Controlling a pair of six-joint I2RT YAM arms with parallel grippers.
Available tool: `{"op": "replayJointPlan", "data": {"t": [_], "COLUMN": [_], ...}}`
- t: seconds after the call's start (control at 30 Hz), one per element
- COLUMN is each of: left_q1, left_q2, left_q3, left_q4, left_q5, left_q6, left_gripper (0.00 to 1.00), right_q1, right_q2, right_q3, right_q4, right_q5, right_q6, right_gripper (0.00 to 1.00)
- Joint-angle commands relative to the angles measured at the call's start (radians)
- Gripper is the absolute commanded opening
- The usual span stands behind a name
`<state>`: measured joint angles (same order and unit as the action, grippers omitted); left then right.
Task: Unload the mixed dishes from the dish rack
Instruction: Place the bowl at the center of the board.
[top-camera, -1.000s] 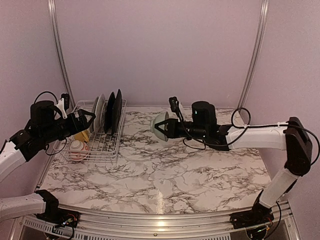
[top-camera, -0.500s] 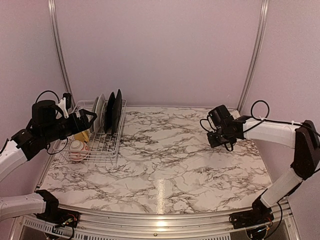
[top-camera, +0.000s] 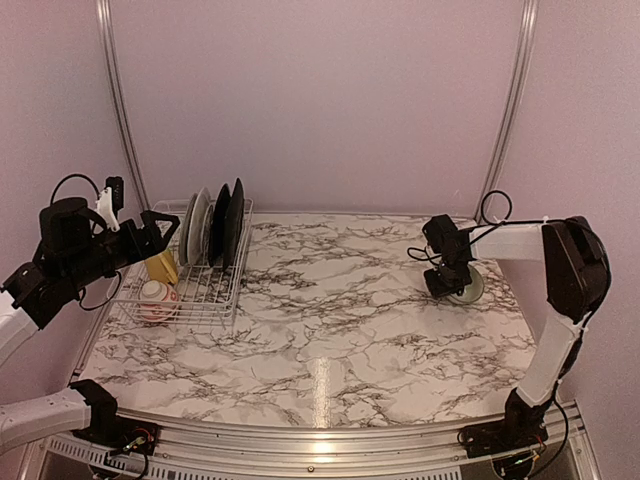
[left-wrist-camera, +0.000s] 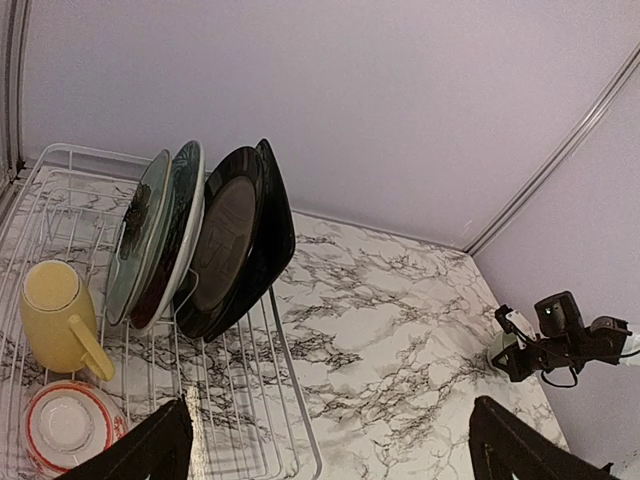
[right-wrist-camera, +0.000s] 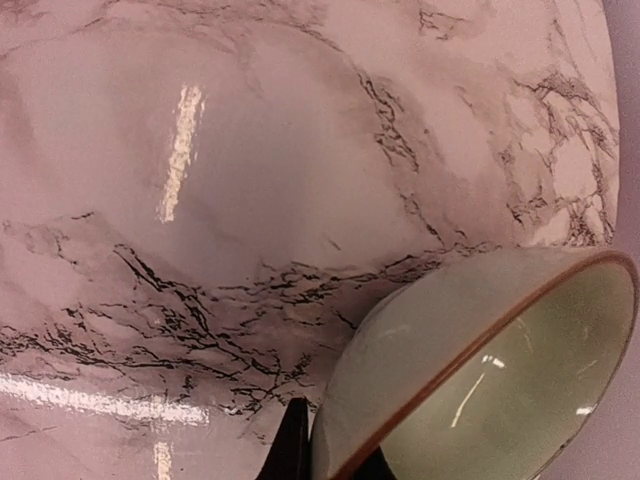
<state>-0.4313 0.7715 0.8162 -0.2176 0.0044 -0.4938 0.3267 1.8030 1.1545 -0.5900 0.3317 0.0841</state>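
Currently, the right gripper is pinching the pale green bowl by its rim; the left gripper is hovering fully spread over the dish rack.

The dish rack is white wire. Inside it, the mug is yellow, the small bowl is white with a red rim, and two plates are black. Far right of the rack, the pale green bowl has a brown rim. The table is white marble with black veins.
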Motion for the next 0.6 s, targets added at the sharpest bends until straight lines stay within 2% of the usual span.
{"op": "replayJointPlan", "data": {"t": [0.0,0.17,0.37,0.57], "left_q1": [-0.001,-0.001,0.000,-0.001], "left_q2": [-0.045,-0.047,-0.041,0.029], "left_q3": [0.012,0.038,0.026,0.045], "left_q4": [-0.074,-0.125,-0.133,-0.188], "left_q5": [-0.050,-0.080,-0.095,-0.131], "left_q6": [0.015,0.018,-0.013,-0.028], "left_gripper": [0.99,0.99,0.99,0.99], "right_q1": [-0.004,0.000,0.041,0.104], "right_q2": [0.011,0.009,-0.058,-0.147], "right_q3": [0.048,0.045,0.049,0.043], "right_q4": [-0.004,-0.007,-0.009,-0.016], "right_q5": [0.007,0.019,0.032,0.072], "right_q6": [-0.011,-0.009,-0.010,0.004], "right_gripper": [0.03,0.19,0.53,0.74]}}
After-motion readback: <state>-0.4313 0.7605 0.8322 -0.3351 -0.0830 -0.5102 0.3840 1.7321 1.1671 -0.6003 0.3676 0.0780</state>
